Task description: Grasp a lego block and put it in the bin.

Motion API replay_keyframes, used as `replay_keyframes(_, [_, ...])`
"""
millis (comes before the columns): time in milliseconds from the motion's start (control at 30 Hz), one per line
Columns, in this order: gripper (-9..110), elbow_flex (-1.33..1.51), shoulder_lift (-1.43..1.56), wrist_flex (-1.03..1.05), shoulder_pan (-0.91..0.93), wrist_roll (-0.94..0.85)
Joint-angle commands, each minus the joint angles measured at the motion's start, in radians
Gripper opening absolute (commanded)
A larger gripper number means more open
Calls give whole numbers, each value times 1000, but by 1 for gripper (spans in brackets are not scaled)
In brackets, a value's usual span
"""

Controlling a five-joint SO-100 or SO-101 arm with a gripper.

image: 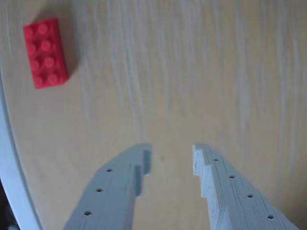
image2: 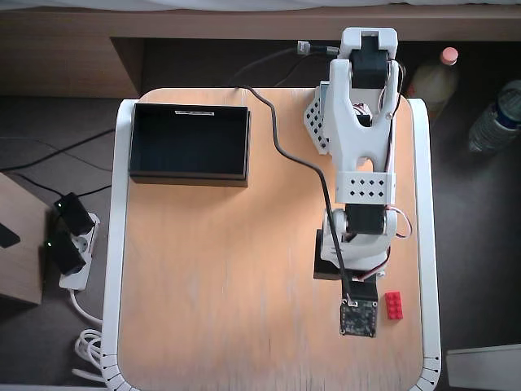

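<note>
Gripper (image: 170,160) spread, empty, over bare counter (image: 192,72); red lego block (image: 46,52) lies studs up at 10 o'clock in wrist view, apart from the fingers. Likely light, rigid, smooth-sided: pinch across long flat sides. Bin (image2: 190,143) far off, overhead 10 o'clock.

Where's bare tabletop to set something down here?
Overhead view: the wide wood stretch below the bin and left of the arm is bare down to the near edge. Crowded: the right strip, where the lego block lies beside the open pincer.
</note>
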Motion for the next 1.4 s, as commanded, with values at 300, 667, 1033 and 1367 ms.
replay_keyframes(300, [21,-262,-127,-6,-123,-103])
replay_keyframes(667, [22,-299,-275,-89,-189,-149])
replay_keyframes(1033, [22,-321,-374,-186,-215,-169])
replay_keyframes(1367, [22,-367,-430,-187,-252,-198])
